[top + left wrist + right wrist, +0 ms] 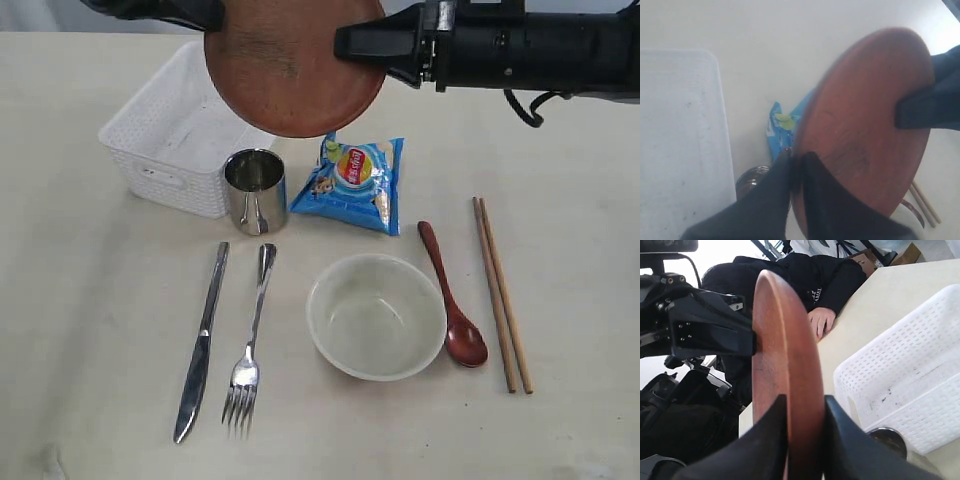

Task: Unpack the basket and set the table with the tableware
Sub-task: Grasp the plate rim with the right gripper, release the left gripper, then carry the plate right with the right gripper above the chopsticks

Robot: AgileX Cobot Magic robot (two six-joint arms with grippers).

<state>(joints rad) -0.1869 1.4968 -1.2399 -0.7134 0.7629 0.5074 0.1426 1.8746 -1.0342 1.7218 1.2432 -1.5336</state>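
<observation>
The reddish-brown plate (290,65) hangs tilted in the air above the white basket (165,135) and the steel cup (255,190). My left gripper (215,15) is shut on its rim from the left, and my right gripper (348,42) is shut on its rim from the right. In the left wrist view the fingers (795,159) pinch the plate's edge (865,125). The right wrist view has both fingers (805,407) clamping the plate (785,340) edge-on. On the table (80,300) lie the knife (203,340), fork (250,345), cream bowl (375,315), red spoon (452,295) and chopsticks (500,290).
A blue chip bag (352,183) lies right of the cup, under the plate's lower edge. The part of the basket's inside that shows holds nothing; the plate hides its far right corner. A person in dark clothes (810,275) sits beyond the table's left edge.
</observation>
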